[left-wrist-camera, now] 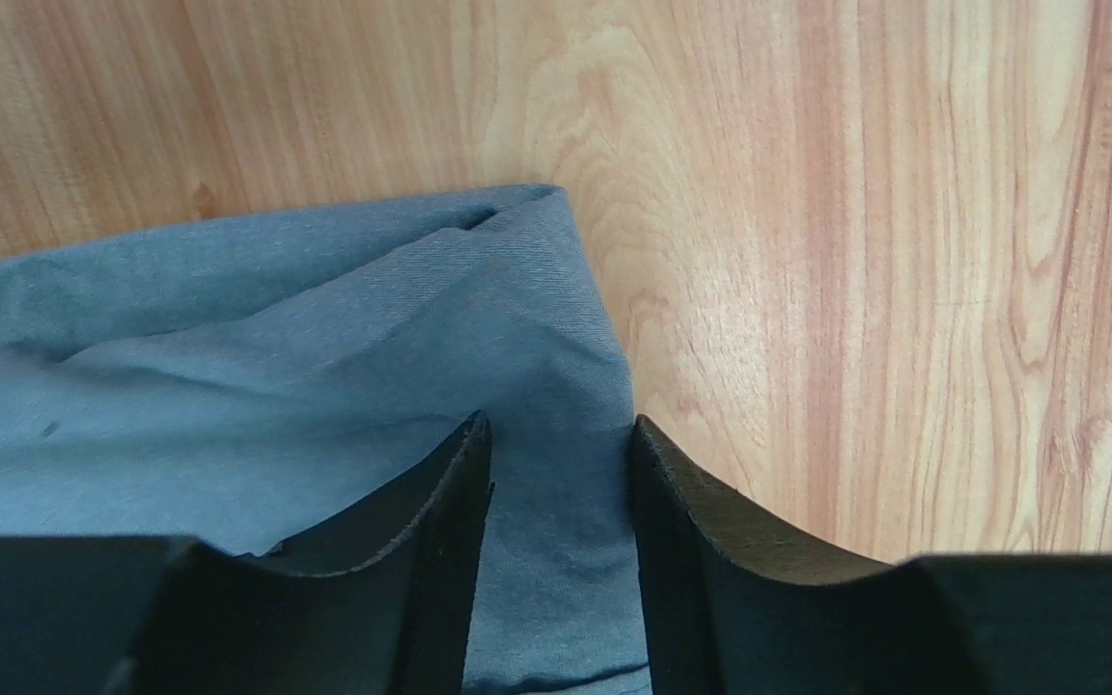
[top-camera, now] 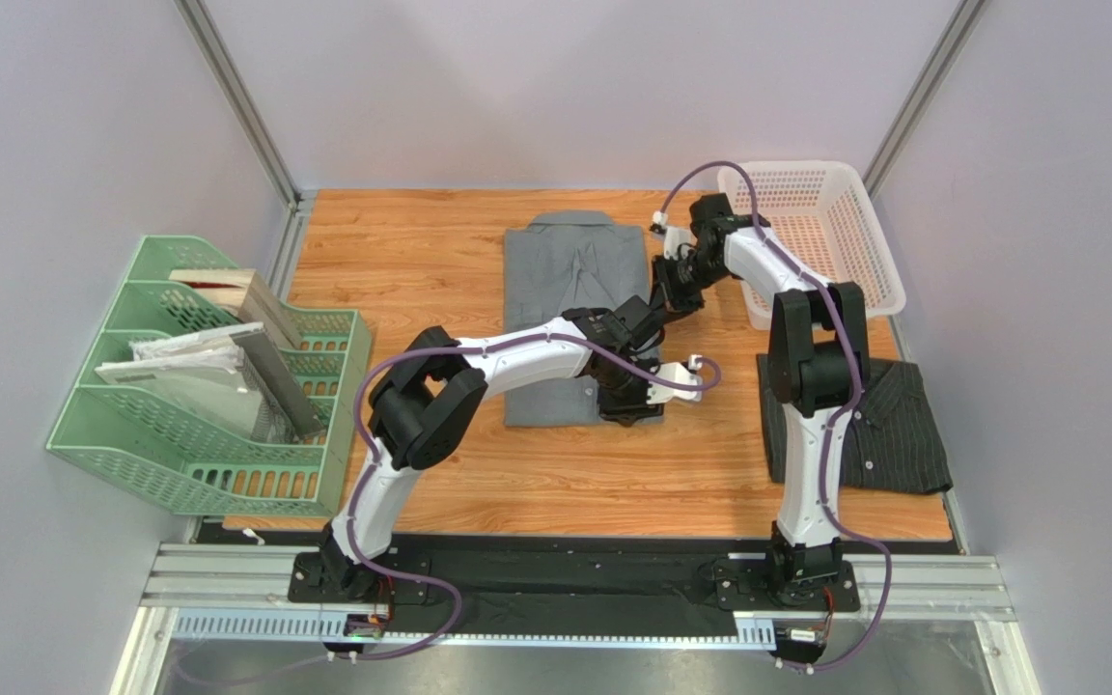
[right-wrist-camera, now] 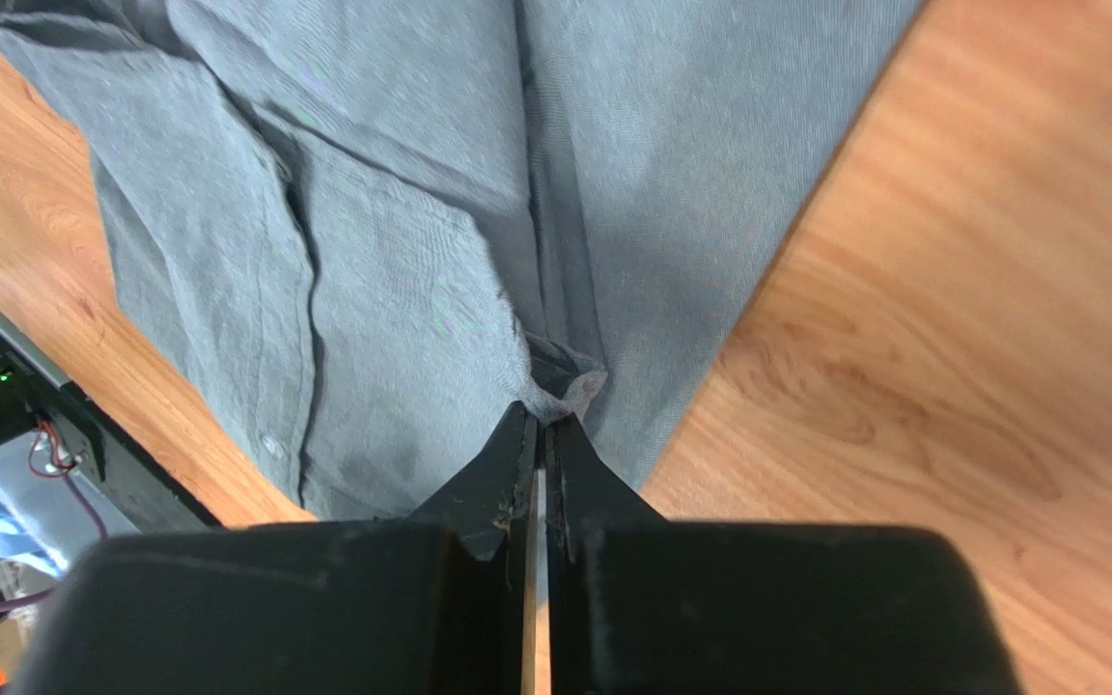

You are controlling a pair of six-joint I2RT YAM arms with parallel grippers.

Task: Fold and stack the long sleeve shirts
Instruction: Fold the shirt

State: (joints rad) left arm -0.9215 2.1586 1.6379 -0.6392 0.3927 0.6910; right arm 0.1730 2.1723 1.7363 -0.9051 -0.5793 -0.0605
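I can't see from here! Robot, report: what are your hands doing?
Left gripper open over grey shirt corner. Right gripper shut, pinching it. Pinstriped shirt waiting. Nothing blocking.

Wood-grain worktop [top-camera: 446, 261], plain pale grey walls on three sides. Green mesh file rack [top-camera: 207, 384] at worktop's left edge; white mesh basket [top-camera: 823, 239] at its far right corner. Even light.

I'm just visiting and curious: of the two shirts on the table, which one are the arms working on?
The plain mid-grey shirt in the middle. Both grippers are at its right edge, while the dark pinstriped shirt lies untouched at the right.
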